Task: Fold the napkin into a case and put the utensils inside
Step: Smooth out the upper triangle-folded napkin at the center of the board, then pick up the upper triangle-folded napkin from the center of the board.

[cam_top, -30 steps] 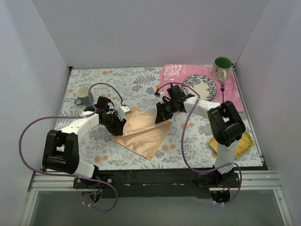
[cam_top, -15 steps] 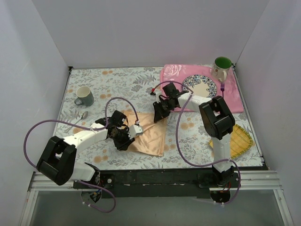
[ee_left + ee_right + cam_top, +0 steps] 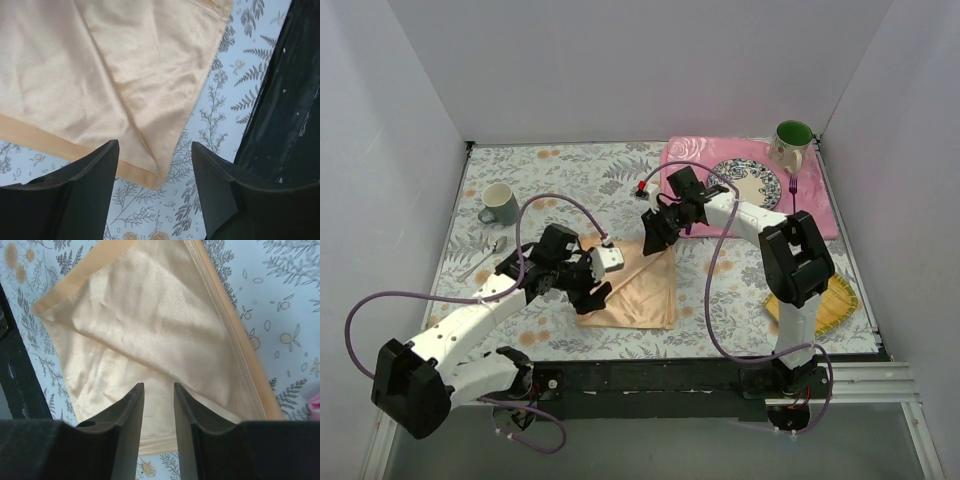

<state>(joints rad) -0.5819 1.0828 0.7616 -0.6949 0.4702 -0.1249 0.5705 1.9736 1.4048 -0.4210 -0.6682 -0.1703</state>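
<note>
The folded peach napkin (image 3: 640,290) lay flat near the middle of the floral table (image 3: 570,175). The left gripper (image 3: 155,146) hung over its near left corner, jaws spread wide and clasping nothing, with the cloth lying loose beneath. The right gripper (image 3: 157,387) sat over the far right corner, jaws narrowly parted and also released. The purple fork (image 3: 793,192) rested far right on the pink placemat (image 3: 685,158), just right of the plate (image 3: 745,183)

A lab test booth dressed as a dining table: plain white walls (image 3: 620,70) box in a flowered tablecloth (image 3: 590,170), the left arm (image 3: 470,320) and right arm (image 3: 790,265) are mounted on a metal frame (image 3: 865,385), near a plate (image 3: 755,180) and mug (image 3: 499,204)
</note>
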